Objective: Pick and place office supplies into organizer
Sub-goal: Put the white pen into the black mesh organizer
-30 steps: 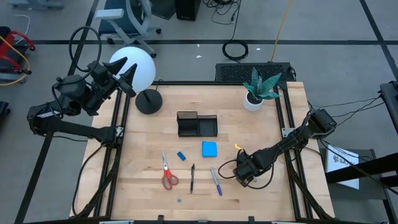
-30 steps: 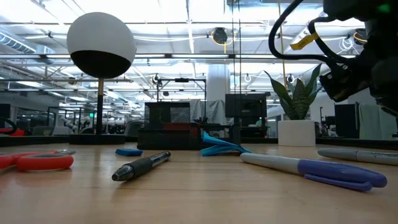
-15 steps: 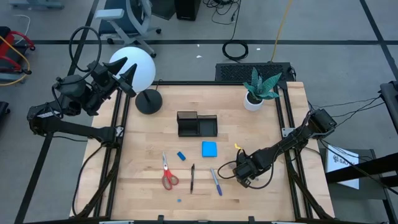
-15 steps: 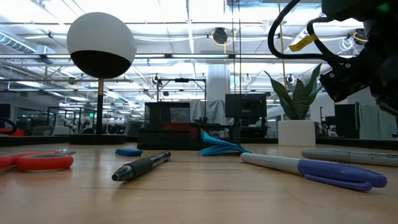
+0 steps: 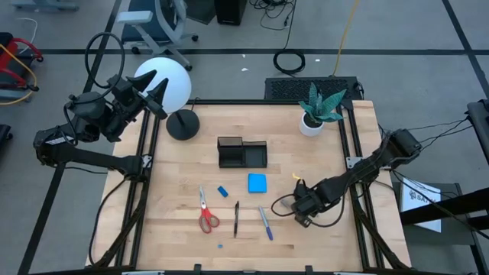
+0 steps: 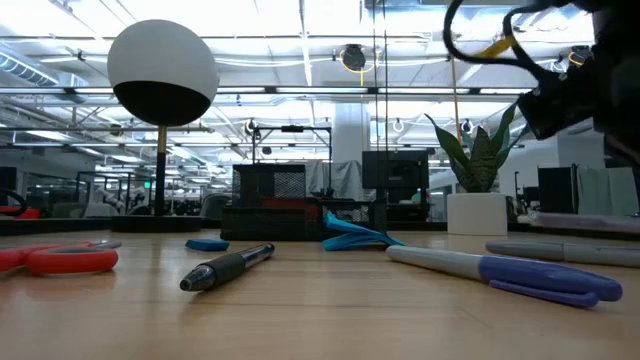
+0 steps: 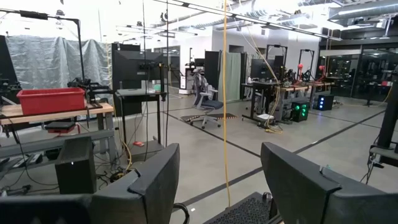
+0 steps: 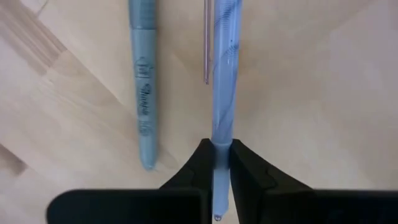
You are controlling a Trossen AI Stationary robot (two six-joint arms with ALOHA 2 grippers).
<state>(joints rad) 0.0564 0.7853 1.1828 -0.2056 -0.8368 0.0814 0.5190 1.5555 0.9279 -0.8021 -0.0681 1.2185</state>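
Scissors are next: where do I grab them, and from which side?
Probably take the red-handled scissors by the closed blades, just ahead of the pivot, coming straight down from above with the fingers across them. They lie flat; the shut blades are narrow, while the handle loops are wide and rounded.

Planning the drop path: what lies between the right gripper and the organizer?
High view: the blue note pad lies between the right gripper, shut on a pale pen, and the organizer.
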